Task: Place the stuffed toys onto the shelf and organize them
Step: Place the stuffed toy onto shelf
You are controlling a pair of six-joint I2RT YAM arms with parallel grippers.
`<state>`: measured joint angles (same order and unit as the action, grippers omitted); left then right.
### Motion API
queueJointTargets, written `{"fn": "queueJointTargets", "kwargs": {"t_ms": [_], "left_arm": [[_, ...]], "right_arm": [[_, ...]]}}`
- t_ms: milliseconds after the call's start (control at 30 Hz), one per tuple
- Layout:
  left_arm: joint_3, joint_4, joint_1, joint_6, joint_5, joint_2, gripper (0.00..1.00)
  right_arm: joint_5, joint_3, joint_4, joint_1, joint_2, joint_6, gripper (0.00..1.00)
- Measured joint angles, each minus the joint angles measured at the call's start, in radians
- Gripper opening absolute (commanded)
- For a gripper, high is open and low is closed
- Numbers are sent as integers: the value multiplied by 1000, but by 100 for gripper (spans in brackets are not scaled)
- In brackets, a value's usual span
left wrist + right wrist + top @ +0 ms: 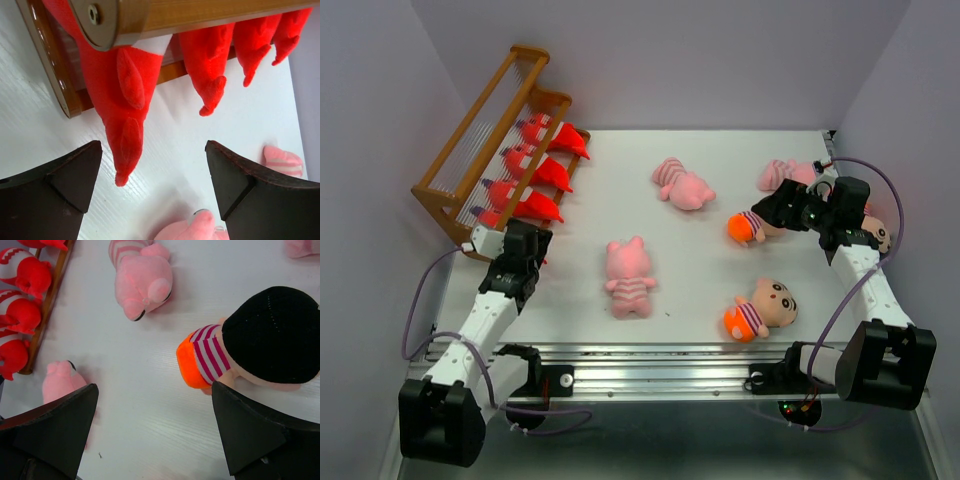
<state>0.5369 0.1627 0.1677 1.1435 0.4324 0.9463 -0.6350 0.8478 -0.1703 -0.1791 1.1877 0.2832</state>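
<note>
Left wrist view: left gripper (152, 150) wide open just beside the shelf (60, 85) at far left, which holds four red monsters (120, 100) in a row. Over on the right, the right gripper (155, 390) is open too, near a boy doll (270, 335); pigs (628, 275) loose on the table (690, 270).

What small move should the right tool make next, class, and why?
Probably lower the right tool onto the boy doll just below it, ready to close. Its jaws stand open, holding nothing, the doll lies loose on the table, and four red monsters already sit on the shelf.
</note>
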Motion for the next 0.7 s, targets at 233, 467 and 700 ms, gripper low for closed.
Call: {"fn": "queueJointTargets", "kwargs": {"t_ms": [233,467,700], "left_arm": [[-4,55,0,-101,-86,-111,98],[-13,148,0,-240,-246,-281,98],[1,40,2,-386,-591,-390,98]], "right_arm": [[0,0,0,0,0,0,100],[-42,0,0,0,0,-43,100],[-332,-7,-14,0,-15,-240,100]]}}
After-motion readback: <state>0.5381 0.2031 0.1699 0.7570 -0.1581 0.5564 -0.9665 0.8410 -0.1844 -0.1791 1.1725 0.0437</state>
